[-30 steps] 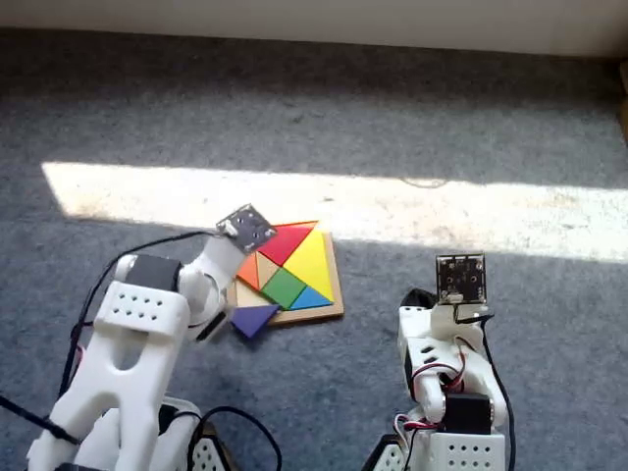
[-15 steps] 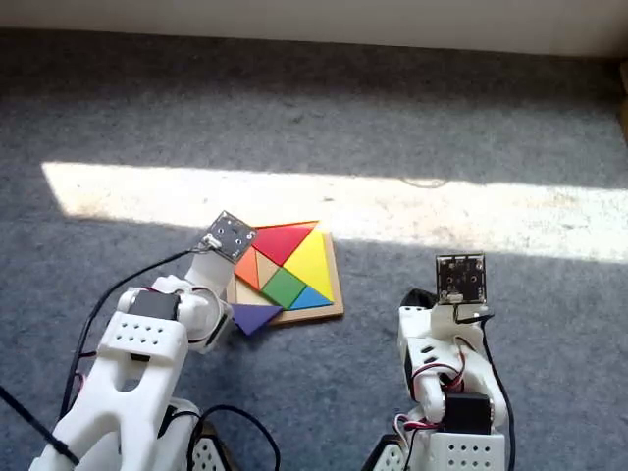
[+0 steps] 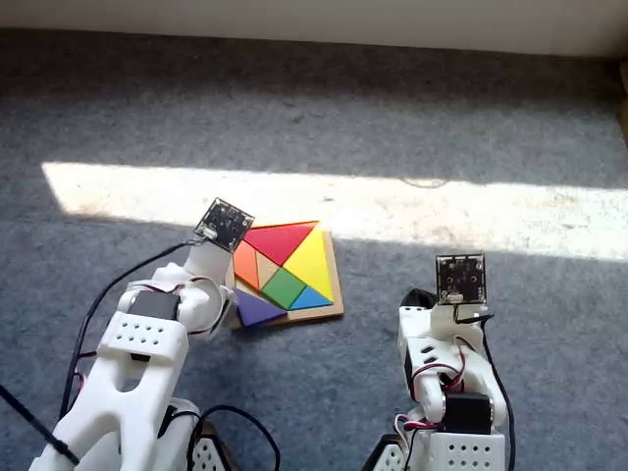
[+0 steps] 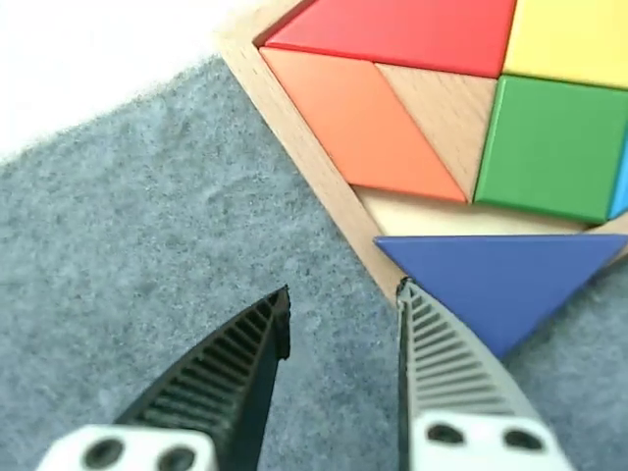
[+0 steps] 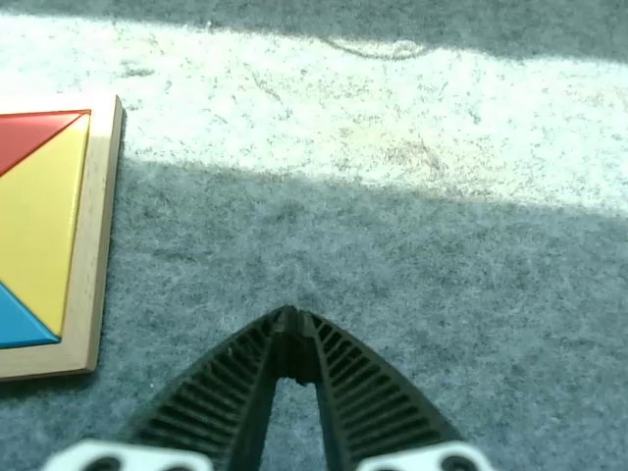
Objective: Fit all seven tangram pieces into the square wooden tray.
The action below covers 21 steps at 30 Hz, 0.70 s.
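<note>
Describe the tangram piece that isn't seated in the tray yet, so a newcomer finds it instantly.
Find the square wooden tray on the grey carpet, by the sunlit band. At its corner nearest the left gripper lies a violet triangle, straddling the rim. The other pieces sit flat inside.

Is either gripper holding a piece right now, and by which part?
Nothing is held. The left gripper is open over carpet beside the purple triangle; the right gripper is shut on nothing.

Purple triangle [image 3: 257, 309], pale wooden tray [image 5: 103, 226], grey carpet [image 3: 442, 118].
</note>
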Motion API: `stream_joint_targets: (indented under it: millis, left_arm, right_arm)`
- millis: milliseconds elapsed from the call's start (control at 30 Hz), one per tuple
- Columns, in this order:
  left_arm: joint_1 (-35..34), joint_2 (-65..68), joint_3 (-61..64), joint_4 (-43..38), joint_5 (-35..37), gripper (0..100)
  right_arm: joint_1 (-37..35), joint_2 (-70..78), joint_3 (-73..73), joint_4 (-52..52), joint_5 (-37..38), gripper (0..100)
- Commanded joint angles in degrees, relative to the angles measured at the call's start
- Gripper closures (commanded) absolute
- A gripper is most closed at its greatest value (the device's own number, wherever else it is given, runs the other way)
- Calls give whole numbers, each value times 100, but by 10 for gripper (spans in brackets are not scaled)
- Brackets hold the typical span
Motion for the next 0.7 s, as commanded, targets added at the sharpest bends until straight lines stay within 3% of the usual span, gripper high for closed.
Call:
stream_joint_targets:
  millis: [0,367,567,667]
  left_arm:
    - [-31,-84,-4,-299,70,821]
    - [75,1297,-848,-360,88,821]
    - [-101,840,-901,-352,457,822]
    - [-171,154,-892,35,457,821]
  right_arm:
    - [75,-57,866,-119,53,989]
    - [75,-57,866,-119,53,989]
    - [75,-57,866,-119,53,989]
    - [75,-57,866,-119,53,989]
